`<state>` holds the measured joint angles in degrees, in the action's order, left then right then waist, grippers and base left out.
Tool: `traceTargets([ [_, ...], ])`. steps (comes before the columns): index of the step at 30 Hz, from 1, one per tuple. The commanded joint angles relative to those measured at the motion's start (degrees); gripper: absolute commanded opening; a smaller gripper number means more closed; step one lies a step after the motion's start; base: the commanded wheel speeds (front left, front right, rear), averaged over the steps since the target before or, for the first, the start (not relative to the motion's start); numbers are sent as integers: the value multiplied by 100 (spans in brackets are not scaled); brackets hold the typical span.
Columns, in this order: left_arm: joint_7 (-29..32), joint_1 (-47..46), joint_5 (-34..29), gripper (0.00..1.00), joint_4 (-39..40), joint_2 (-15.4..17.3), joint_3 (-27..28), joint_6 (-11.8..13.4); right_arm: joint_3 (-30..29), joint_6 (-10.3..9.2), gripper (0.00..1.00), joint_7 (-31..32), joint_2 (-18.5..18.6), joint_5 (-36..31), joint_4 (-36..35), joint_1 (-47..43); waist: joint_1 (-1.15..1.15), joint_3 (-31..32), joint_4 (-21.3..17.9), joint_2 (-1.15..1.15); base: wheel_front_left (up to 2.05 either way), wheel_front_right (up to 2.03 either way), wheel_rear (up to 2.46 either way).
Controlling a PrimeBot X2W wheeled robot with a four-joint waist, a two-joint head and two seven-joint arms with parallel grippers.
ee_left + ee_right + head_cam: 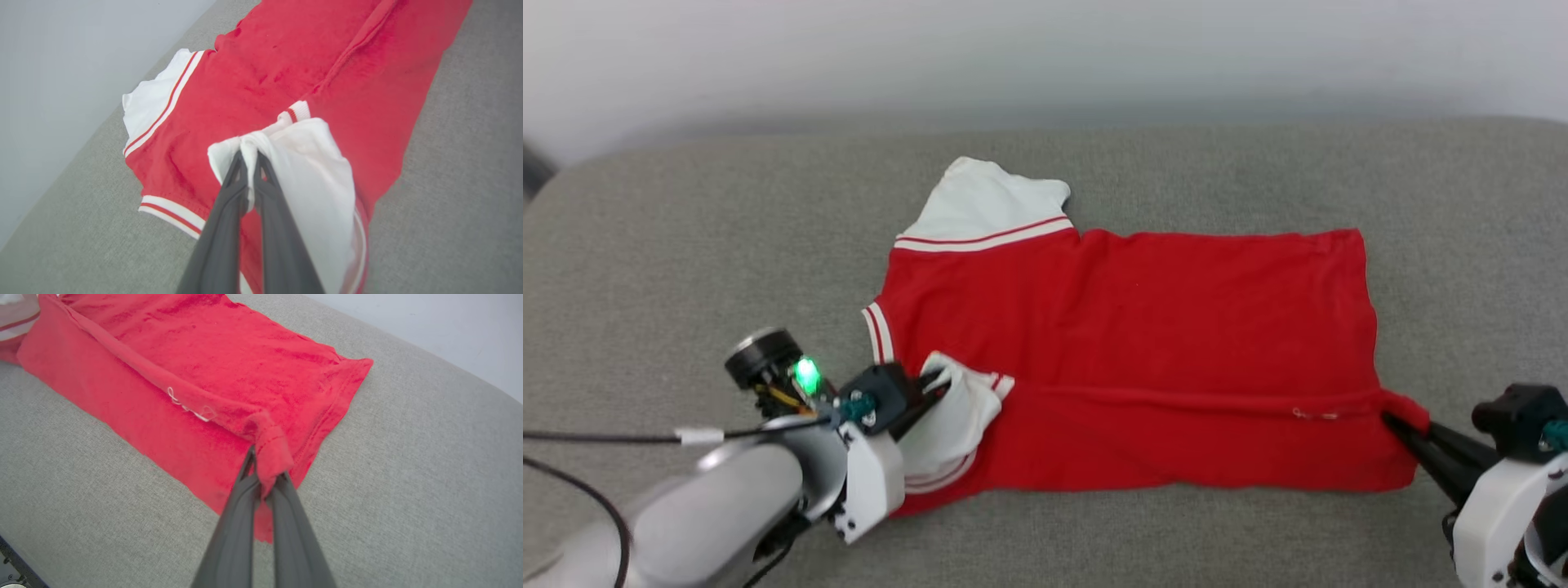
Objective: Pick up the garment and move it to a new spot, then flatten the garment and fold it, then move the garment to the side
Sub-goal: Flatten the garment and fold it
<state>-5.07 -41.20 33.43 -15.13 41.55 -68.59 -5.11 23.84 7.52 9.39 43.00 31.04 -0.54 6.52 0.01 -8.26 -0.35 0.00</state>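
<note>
The garment (1127,343), a red T-shirt with white sleeves and striped trim, lies spread sideways on the grey cushion (686,245), plain side up, its near long edge turned over into a fold. My left gripper (935,382) is shut on the near white sleeve (310,171), bunched and lifted over the red body. My right gripper (1390,420) is shut on the near hem corner (271,453) at the shirt's right end. The far white sleeve (984,204) lies flat at the back left. In the wrist views the garment (261,77) (229,363) stretches away from each pinched corner.
The cushion's far edge meets a pale wall (1045,57). Bare grey fabric lies left, right and in front of the shirt. A black cable (596,438) runs from my left arm toward the left edge.
</note>
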Motion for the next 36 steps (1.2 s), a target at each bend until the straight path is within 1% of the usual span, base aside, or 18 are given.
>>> traceTargets([
  [1, 36, -207, 3, 0, -126, -36, 18, -44, -30, -7, 0, 80, -53, -31, -22, 163, -1, -242, -87, 0, 0, 0, 0],
  [5, 92, -662, 12, 0, -565, -153, -57, -178, 93, -7, 0, 366, -91, -48, 119, 547, -1, -578, -182, 0, 0, 0, 0],
  [8, 190, -974, 12, 0, -917, -181, -213, -213, 307, -7, 0, 502, -181, 11, 397, 974, -1, -894, -241, 0, 0, 0, 0],
  [12, 217, -1050, 158, 0, -1116, -273, -382, -223, 629, -7, 0, 565, -286, 30, 779, 1342, -1, -1087, -236, 0, 0, 0, 0],
  [17, 264, -901, 317, 0, -1255, -351, -500, -226, 991, -7, 0, 550, -380, 65, 1269, 1667, -1, -1135, -209, 0, 0, 0, 0],
  [22, 260, -695, 317, 0, -1310, -404, -523, -229, 1229, -7, 0, 439, -479, 151, 1560, 1777, -1, -1026, -170, 0, 0, 0, 0],
  [23, 228, -669, 371, 6, -1332, -424, -524, -230, 1227, -7, 2, 377, -492, 175, 1602, 1797, -1, -974, -155, 0, 0, 0, 0],
  [24, 188, -681, 398, 58, -1355, -440, -522, -230, 1218, -7, 42, 304, -491, 182, 1641, 1820, -1, -914, -137, 0, 0, 0, 0],
  [25, 121, -707, 432, 100, -1367, -453, -513, -230, 1201, -7, 100, 218, -482, 164, 1655, 1833, -1, -843, -118, 0, 0, 0, 0],
  [28, 8, -812, 584, 100, -1364, -421, -481, -227, 1086, -7, 100, 5, -469, 134, 1667, 1730, -1, -609, -51, 0, 0, 0, 0],
  [30, -37, -997, 647, 100, -1337, -324, -477, -225, 981, -7, 100, -113, -420, 105, 1633, 1608, -1, -445, 10, 0, 0, 0, 0],
  [31, 123, -1160, 833, 100, -1212, -201, -481, -224, 808, -7, 100, -206, -402, 62, 1531, 1405, -1, -232, 104, 0, 0, 0, 0],
  [34, 588, -1388, 1104, 100, -1007, 15, -473, -223, 656, -7, 100, -225, -397, -2, 1395, 1223, -1, -93, 162, 0, 0, 0, 0],
  [36, 1036, -1468, 1387, 100, -887, 131, -437, -223, 572, -7, 100, -204, -439, -56, 1305, 1120, -1, -22, 179, 0, 0, 0, 0],
])
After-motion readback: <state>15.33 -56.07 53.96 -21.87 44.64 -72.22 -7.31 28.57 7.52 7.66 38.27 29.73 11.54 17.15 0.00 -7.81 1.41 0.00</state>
